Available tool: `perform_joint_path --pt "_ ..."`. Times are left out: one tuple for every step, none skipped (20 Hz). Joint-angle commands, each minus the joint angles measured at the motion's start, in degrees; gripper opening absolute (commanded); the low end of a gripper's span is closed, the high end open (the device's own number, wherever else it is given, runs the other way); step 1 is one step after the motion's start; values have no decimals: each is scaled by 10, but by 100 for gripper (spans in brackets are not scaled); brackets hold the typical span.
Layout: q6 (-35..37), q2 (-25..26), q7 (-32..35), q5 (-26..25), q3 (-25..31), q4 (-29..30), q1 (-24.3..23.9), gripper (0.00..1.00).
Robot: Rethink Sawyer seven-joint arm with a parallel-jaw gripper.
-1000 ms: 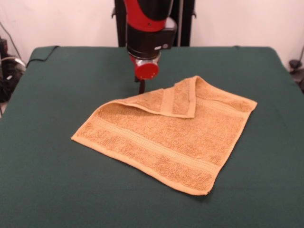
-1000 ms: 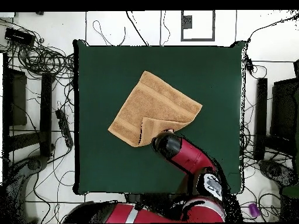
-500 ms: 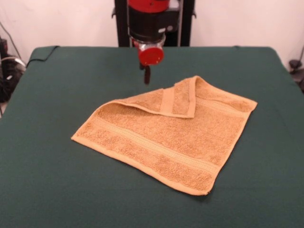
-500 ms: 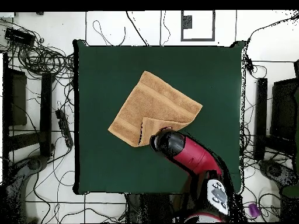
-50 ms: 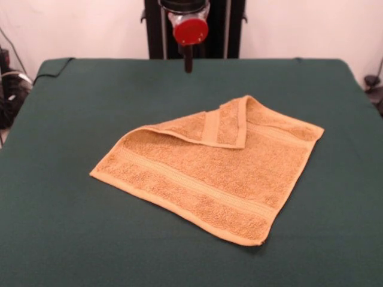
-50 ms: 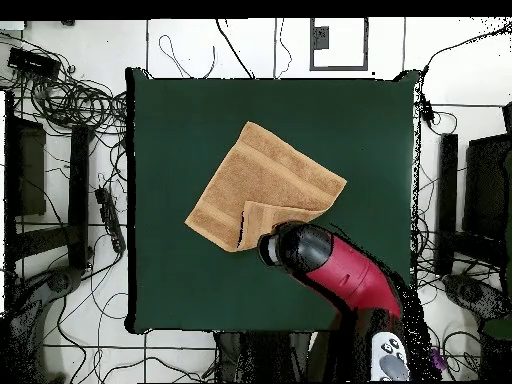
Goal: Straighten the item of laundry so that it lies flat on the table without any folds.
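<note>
The item of laundry (image 5: 209, 176), an orange-tan towel with paler bands, lies on the green table (image 5: 72, 119), turned like a diamond. Its far corner is folded over onto the middle, making a triangular flap (image 5: 218, 127). The other three corners lie flat. My gripper (image 5: 188, 64) hangs in the air well above and behind the flap, touching nothing and holding nothing. In the overhead view the towel (image 6: 265, 175) shows the folded flap (image 6: 268, 213) at its lower edge, and the red arm's end (image 6: 292, 248) sits just below it, hiding the gripper.
Green cloth surrounds the towel on all sides. A thin black cable lies over the table's far left corner. Cables and dark stands (image 6: 75, 190) lie on the floor around the table.
The gripper has risen from close by the folded flap to high above the table's far part. The towel has not moved and its fold is the same.
</note>
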Motion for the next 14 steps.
perform_joint_path --pt "-49 27 59 19 76 24 1 100" --pt "-59 28 62 22 78 26 0 100" --pt "-69 29 64 24 81 29 -1 100" --pt "-80 30 67 27 84 31 -2 100" --pt "-88 35 68 28 87 29 -3 100" --pt "-101 43 71 29 90 26 -3 100" --pt "-108 48 73 31 93 24 -4 100" --pt "-115 53 75 32 95 21 -4 100" --pt "-117 57 77 33 96 18 -4 100" --pt "-119 60 80 35 97 14 -3 100" --pt "-121 63 82 37 98 11 -2 100" --pt "-122 65 84 39 99 7 -2 100" --pt "-125 69 87 43 101 4 -1 100" --pt "-128 72 89 46 103 0 0 100"
